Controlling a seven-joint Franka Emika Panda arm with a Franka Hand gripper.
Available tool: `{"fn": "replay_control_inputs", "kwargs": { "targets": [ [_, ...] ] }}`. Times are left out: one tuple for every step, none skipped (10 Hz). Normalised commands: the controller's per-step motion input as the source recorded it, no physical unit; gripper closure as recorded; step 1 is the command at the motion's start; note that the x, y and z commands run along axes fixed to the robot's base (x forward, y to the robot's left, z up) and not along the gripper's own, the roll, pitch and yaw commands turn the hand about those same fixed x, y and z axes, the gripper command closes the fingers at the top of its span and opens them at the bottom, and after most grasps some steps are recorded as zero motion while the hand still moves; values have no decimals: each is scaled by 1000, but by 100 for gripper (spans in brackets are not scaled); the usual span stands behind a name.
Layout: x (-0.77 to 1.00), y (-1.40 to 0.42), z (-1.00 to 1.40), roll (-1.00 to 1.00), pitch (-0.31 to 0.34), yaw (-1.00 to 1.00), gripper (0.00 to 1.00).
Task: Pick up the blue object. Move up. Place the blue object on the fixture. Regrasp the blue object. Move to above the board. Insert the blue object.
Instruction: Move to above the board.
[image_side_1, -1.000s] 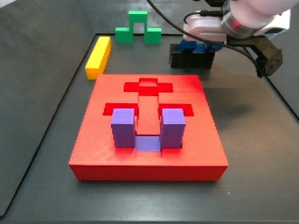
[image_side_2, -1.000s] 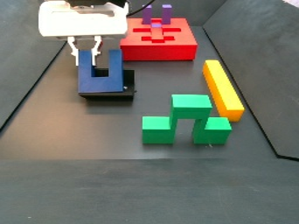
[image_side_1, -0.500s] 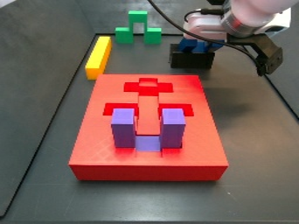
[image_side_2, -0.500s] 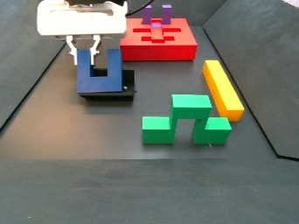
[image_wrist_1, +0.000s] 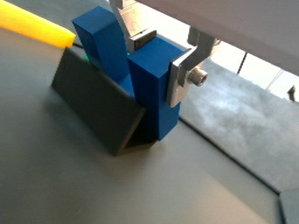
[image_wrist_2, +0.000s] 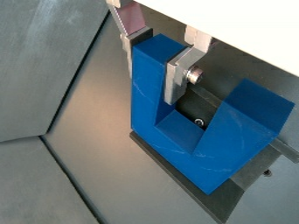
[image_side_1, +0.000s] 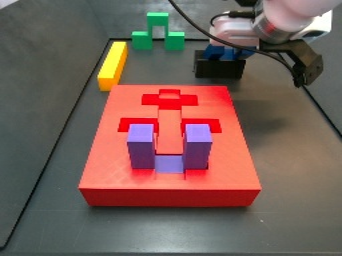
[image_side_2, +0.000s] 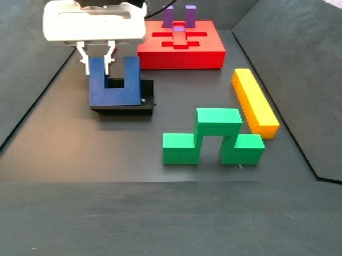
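Note:
The blue object (image_side_2: 114, 92) stands on the black fixture (image_side_2: 144, 100) with its prongs up, at the far right in a side view (image_side_1: 225, 57). My gripper (image_side_2: 98, 62) reaches down over it, its fingers set on either side of one prong. In both wrist views the silver finger plates press against that prong (image_wrist_1: 146, 83) (image_wrist_2: 198, 140), with the gripper (image_wrist_1: 160, 63) (image_wrist_2: 156, 59) shut on it. The fixture's dark base shows under the block (image_wrist_1: 100, 101) (image_wrist_2: 233, 188). The red board (image_side_1: 120, 175) (image_side_2: 187, 55) lies apart from the fixture.
A purple U-shaped block (image_side_1: 167, 145) (image_side_2: 181, 15) sits in the board's recess. A yellow bar (image_side_1: 112, 63) (image_side_2: 254, 100) and a green block (image_side_1: 156, 35) (image_side_2: 207, 135) lie on the dark floor. Raised walls edge the work area.

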Motion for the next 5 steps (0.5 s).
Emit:
{"fn": "replay_control_inputs", "kwargs": {
  "targets": [
    [3,-7,1400,-31,-6,-43,100],
    [-13,-37,1400,-127,-30,-62,100],
    [-29,-13,1400,-93,-14,-43,100],
    [-22,-19,1400,-61,23,-36,100],
    [-12,-29,1400,-11,43,-36,100]
  ]
}}
